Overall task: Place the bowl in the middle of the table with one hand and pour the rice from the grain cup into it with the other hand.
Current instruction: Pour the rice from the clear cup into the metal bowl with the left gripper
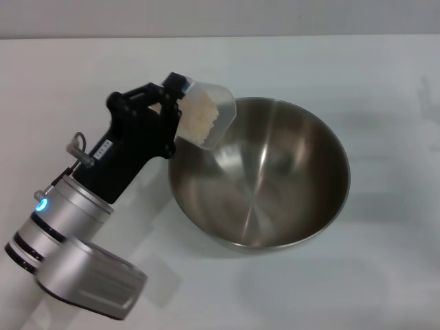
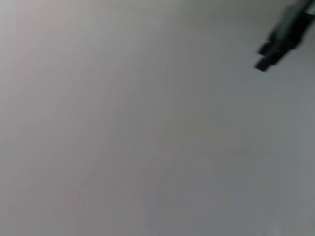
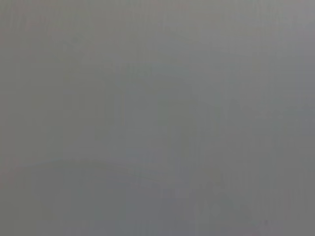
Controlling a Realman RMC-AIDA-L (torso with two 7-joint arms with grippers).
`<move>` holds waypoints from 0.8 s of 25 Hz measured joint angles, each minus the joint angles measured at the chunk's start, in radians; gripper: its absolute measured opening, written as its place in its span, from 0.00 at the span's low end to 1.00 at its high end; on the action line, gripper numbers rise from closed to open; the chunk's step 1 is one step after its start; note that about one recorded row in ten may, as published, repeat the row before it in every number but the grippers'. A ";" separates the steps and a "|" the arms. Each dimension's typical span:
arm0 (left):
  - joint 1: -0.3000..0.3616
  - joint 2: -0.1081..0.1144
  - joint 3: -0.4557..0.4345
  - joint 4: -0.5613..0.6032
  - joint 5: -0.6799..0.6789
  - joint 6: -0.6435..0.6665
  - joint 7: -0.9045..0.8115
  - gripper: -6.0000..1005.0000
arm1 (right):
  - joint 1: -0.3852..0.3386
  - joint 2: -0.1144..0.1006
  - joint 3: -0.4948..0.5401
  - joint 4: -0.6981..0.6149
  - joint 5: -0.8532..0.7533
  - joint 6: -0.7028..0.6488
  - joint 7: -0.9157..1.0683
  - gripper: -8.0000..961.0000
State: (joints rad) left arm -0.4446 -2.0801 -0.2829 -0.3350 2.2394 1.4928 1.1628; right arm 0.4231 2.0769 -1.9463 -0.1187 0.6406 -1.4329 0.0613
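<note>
The steel bowl (image 1: 275, 179) stands on the white table (image 1: 385, 275) near the middle, and its inside shows no grains. My left gripper (image 1: 173, 110) is shut on the grain cup (image 1: 205, 115) and holds it tilted over the bowl's far-left rim, its mouth turned toward the bowl. The rice (image 1: 198, 117) lies as a pale mass inside the tilted cup. My right gripper is out of the head view. The right wrist view shows only a plain grey surface. The left wrist view shows a plain surface and a dark part (image 2: 280, 39) at one corner.
The left arm's silver and black links (image 1: 75, 240) cross the table's near-left part. The bowl's shadow falls on the table in front of it.
</note>
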 joint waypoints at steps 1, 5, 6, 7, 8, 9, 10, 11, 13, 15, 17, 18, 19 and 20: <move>0.000 0.000 0.000 0.000 0.000 0.000 0.000 0.05 | 0.000 0.000 0.000 0.000 0.000 0.000 0.000 0.52; -0.006 0.000 0.005 -0.001 0.029 -0.025 0.218 0.05 | 0.000 0.000 0.000 0.000 0.001 0.002 0.000 0.52; -0.006 0.000 0.005 -0.001 0.029 -0.025 0.218 0.05 | 0.000 0.000 0.000 0.000 0.001 0.002 0.000 0.52; -0.007 0.000 0.006 -0.001 0.035 -0.027 0.246 0.05 | 0.000 0.000 0.001 0.000 0.002 0.003 0.000 0.52; -0.007 0.000 0.007 -0.001 0.048 -0.031 0.284 0.05 | 0.000 0.000 0.001 0.000 0.002 0.003 0.000 0.52; -0.008 0.000 0.007 -0.001 0.059 -0.034 0.317 0.05 | 0.000 0.000 0.003 0.000 0.002 0.004 0.000 0.52; -0.010 0.000 0.006 0.002 0.080 -0.042 0.374 0.05 | 0.000 0.000 0.007 0.001 0.004 0.005 0.000 0.52; -0.010 0.000 0.006 0.002 0.080 -0.042 0.374 0.05 | 0.000 0.000 0.007 0.001 0.004 0.005 0.000 0.52; -0.017 0.000 0.003 0.007 0.108 -0.051 0.459 0.06 | -0.003 0.000 0.011 0.001 0.004 0.005 0.000 0.52; -0.023 0.000 0.002 0.008 0.121 -0.052 0.510 0.06 | -0.006 0.000 0.012 0.001 0.004 0.003 0.000 0.52; -0.026 0.000 0.003 0.008 0.124 -0.052 0.537 0.06 | -0.008 0.000 0.012 0.001 0.004 0.003 0.000 0.52; -0.029 0.000 0.006 0.008 0.125 -0.053 0.568 0.06 | -0.008 0.000 0.013 0.001 0.004 0.003 0.000 0.52; -0.032 0.000 0.008 0.008 0.127 -0.054 0.603 0.06 | -0.009 0.000 0.013 0.001 0.004 0.003 0.000 0.52; -0.034 0.000 0.008 0.008 0.134 -0.057 0.661 0.06 | -0.009 0.000 0.013 0.001 0.004 0.003 0.000 0.52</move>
State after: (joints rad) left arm -0.4791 -2.0800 -0.2753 -0.3267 2.3738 1.4354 1.8237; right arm 0.4142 2.0770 -1.9335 -0.1180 0.6445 -1.4297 0.0613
